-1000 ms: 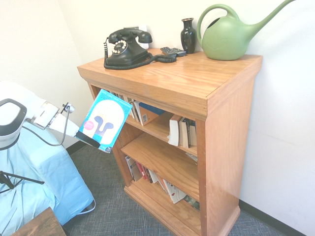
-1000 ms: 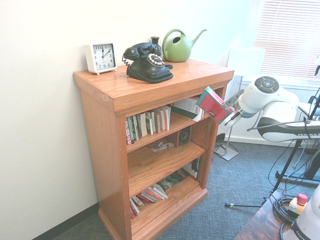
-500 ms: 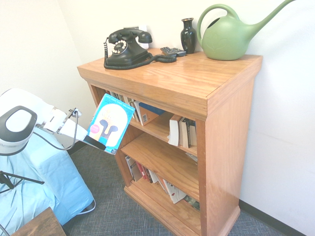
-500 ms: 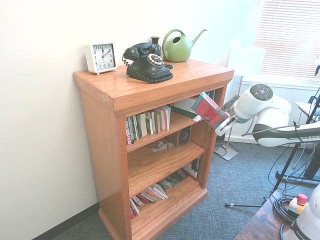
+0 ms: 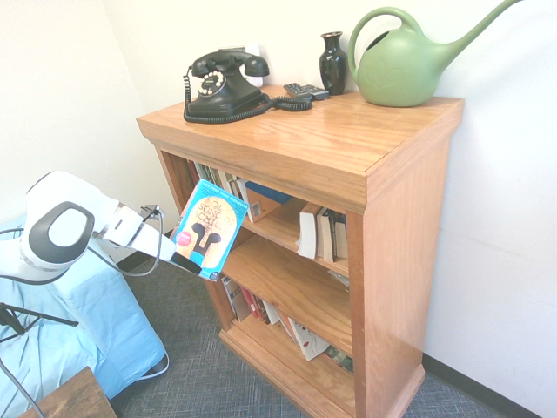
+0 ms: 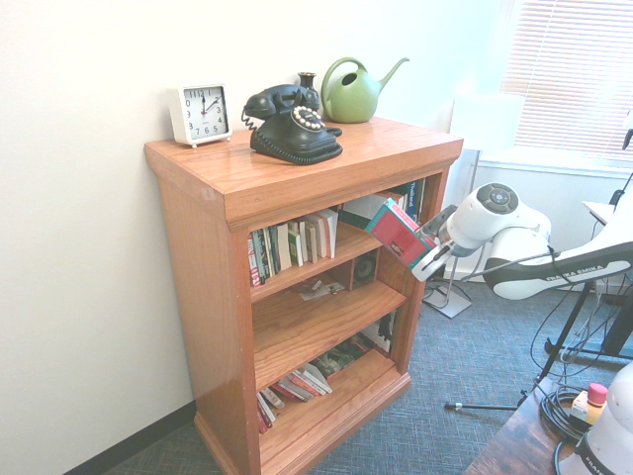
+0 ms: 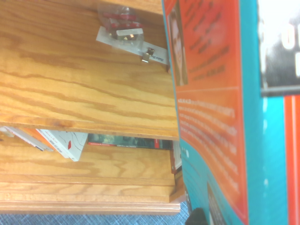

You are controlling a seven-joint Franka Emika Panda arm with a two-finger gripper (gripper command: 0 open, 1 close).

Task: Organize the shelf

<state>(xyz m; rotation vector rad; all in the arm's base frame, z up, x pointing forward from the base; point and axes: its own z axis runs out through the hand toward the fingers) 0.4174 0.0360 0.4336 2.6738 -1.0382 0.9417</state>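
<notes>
Clearly, the shelf [image 5: 348, 165] of orange-brown wood stood against the white wall, and its thick top carried a black rotary telephone [image 5: 224, 84], a dark vase [image 5: 332, 63], a green watering can [image 5: 405, 63] and, in the second exterior view, a white alarm clock [image 6: 200, 114]. The upper tier held a row of standing books [image 6: 292, 245], the middle tier was nearly bare, with only small items [image 7: 129, 38] lying at its back, and the lowest tier had books [image 6: 297, 384] leaning or lying flat. At the open front of the shelf, level with the upper and middle tiers, a blue book [image 5: 210, 229] with a pale cover picture was held tilted in the air; its back cover was orange-red with teal edges. The gripper [image 5: 177, 258] was clamped on the lower edge of this book, fingers pressed together on it, and the white arm [image 5: 61, 235] reached toward the shelf from the side. A light blue cloth [image 5: 61, 340] covered something beside the arm, and a dark wooden table corner [image 5: 74, 396] showed near the camera, well apart from the shelf.
</notes>
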